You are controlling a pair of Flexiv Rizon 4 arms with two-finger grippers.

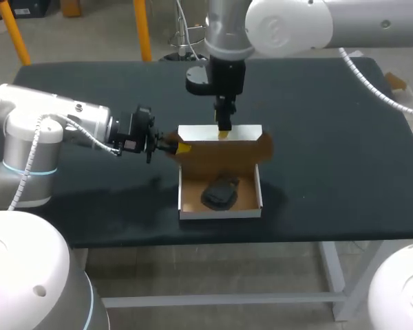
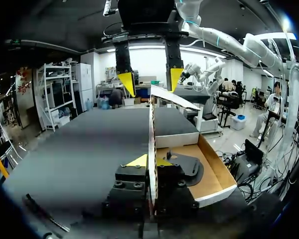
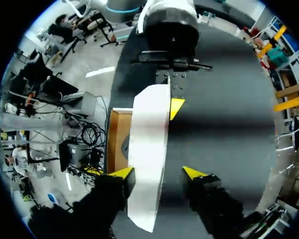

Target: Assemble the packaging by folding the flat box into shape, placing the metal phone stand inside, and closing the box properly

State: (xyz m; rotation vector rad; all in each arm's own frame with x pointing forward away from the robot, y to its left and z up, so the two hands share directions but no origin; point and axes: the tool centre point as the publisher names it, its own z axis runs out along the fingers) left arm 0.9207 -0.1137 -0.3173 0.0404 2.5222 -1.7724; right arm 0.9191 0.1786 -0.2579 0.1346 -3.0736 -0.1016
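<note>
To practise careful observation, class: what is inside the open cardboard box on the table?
A dark phone stand lies on the brown floor of the box. Anything beneath the stand is covered.

Lighting is diffuse, from overhead, and moderately bright. In the head view the dark tabletop [image 1: 330, 137] reads matte. The left arm [image 1: 62, 127] casts a soft shadow on it, left of the box [image 1: 220, 212]. In the right wrist view glare turns the box's white flap [image 3: 148, 149] blank white, and a pale sheen band crosses the tabletop.
</note>
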